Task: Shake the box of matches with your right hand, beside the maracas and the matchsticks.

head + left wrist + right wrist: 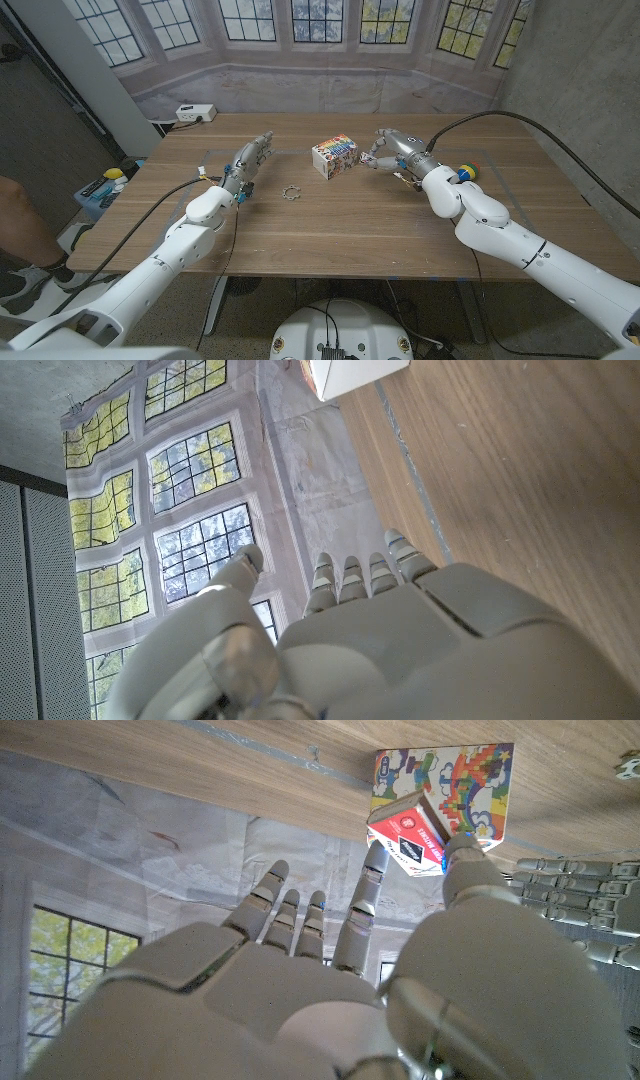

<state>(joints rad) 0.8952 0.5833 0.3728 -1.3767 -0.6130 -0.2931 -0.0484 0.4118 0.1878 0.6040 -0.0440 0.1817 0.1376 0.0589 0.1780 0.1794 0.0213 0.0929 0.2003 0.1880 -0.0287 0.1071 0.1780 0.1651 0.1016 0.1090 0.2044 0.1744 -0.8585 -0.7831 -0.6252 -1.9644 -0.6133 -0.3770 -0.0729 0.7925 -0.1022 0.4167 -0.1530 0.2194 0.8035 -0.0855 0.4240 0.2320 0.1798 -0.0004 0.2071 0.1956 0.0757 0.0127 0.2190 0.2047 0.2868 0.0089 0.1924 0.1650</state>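
Observation:
My right hand (392, 150) hovers over the far middle of the table and pinches a small red-and-white box of matches (410, 838) between its thumb and a finger (368, 890). In the head view the box of matches (371, 157) shows as a red speck at the fingertips. A small grey toothed ring lies on the wood, nearer me and left of that hand. A maraca (467, 171) with blue, yellow and green bands peeks out behind my right forearm. My left hand (250, 160) holds nothing, its fingers stretched out and apart.
A colourful patterned box (335, 156) stands just left of my right hand, close to the matchbox (445, 775). A white power strip (195, 113) lies at the table's far left edge. A person's leg (20, 215) shows at the left.

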